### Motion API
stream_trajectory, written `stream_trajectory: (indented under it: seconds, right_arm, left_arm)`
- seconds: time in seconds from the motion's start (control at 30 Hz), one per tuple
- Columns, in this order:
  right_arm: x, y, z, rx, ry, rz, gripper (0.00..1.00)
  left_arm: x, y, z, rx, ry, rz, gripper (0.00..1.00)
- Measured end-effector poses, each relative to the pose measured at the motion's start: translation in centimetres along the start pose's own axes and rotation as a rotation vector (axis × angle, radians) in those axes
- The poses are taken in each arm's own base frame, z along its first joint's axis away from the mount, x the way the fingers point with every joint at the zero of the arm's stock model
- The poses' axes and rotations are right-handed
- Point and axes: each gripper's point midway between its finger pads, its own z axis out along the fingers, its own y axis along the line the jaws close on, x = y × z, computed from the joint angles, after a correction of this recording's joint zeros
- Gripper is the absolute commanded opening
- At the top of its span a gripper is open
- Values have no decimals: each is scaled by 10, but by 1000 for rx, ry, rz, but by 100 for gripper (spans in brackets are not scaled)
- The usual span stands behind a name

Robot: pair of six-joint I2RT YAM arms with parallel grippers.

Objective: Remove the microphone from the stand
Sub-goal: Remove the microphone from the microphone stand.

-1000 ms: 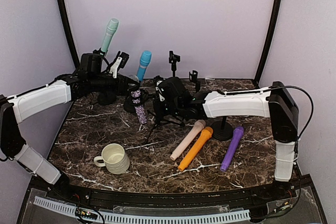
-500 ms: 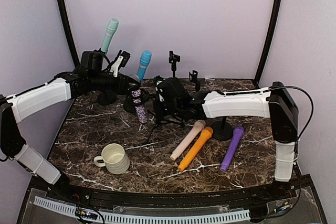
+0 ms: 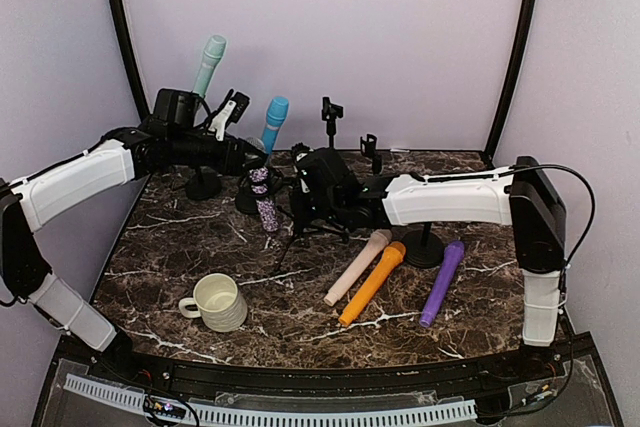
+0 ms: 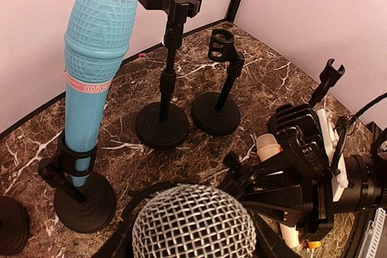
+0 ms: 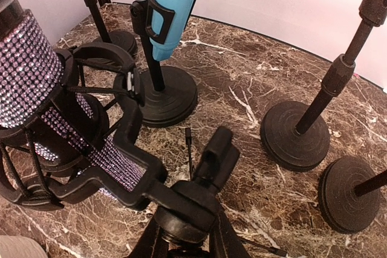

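A microphone with a sparkly purple body and a silver mesh head sits tilted in the black shock-mount cradle of a tripod stand. My left gripper is shut on the microphone's upper end, and in the left wrist view the mesh head fills the space between the fingers. From the right, my right gripper is shut on the stand's neck just below the cradle. The sparkly body still lies inside the cradle ring.
A blue mic and a teal mic stand in clips at the back left. Empty clip stands rise behind. Beige, orange and purple mics lie front right, a mug front left.
My right gripper's jaws have tightened on the stand's neck. The left gripper has crept slightly up with the microphone's head; the stand has stayed put.
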Motion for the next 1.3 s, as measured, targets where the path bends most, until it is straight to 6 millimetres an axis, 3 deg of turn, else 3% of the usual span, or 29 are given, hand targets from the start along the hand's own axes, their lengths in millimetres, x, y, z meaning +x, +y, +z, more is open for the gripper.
stream_trajectory:
  seconds: [0.73, 1.3]
  right_arm:
    - [-2, -2, 2, 47, 8, -36, 4]
    - [-5, -1, 3, 54, 3, -40, 4]
  left_arm:
    - [-12, -13, 12, 82, 47, 148, 0]
    - [-20, -15, 7, 43, 63, 168, 0]
